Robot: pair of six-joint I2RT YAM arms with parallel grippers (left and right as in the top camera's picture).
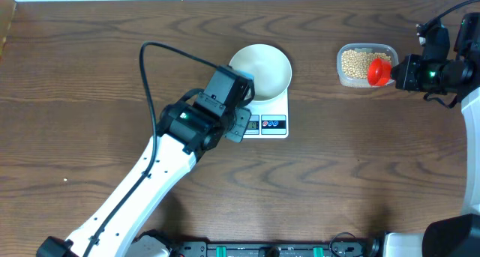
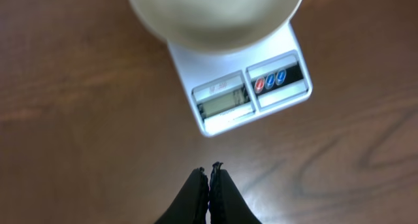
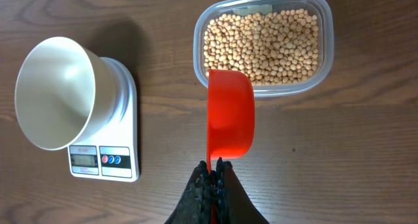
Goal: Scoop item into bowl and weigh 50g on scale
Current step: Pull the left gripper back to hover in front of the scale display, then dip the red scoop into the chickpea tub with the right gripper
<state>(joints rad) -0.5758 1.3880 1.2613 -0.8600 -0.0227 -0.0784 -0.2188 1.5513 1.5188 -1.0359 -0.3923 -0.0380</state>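
White bowl [image 2: 215,15] sits on scale [image 2: 196,67], at frame top. Scale skewed; grey display [image 2: 222,105] beside coloured buttons [image 2: 270,80]; digits unreadable. Left gripper [image 2: 211,175] at bottom edge, fingertips pressed together, apart from scale, over brown table [image 2: 78,119].

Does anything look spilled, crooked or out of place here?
Nothing stands out. The beans all lie inside the clear tub, none on the table; the empty bowl sits upright on the scale; the red scoop is empty.
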